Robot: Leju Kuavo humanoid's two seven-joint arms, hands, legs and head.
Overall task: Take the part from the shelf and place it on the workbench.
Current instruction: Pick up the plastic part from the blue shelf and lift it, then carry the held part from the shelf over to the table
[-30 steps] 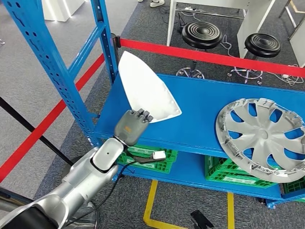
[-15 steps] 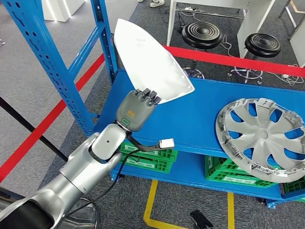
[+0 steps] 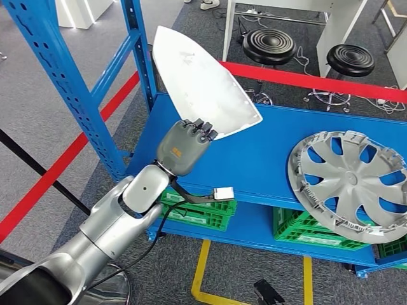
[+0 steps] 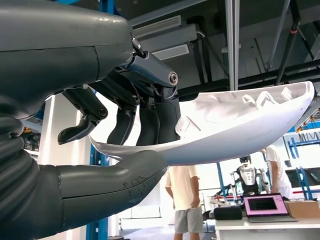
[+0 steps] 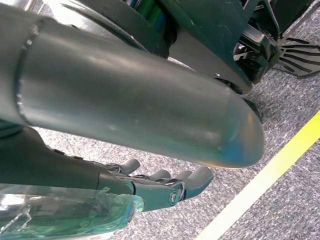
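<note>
With the white part (image 3: 204,89) gripped in our left hand (image 3: 184,147) and lifted off the blue shelf (image 3: 269,152) near its left edge, carrying it to the workbench remains; our right hand (image 5: 166,187) hangs empty, fingers loosely extended.

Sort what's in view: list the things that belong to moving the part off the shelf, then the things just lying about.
Belongs to the job:
- white part, held up off the shelf
- left robot hand gripping its lower edge
- blue shelf

Just lying about:
- silver hubcap on the shelf
- green crates on the tier below
- black stools
- red barrier tape
</note>
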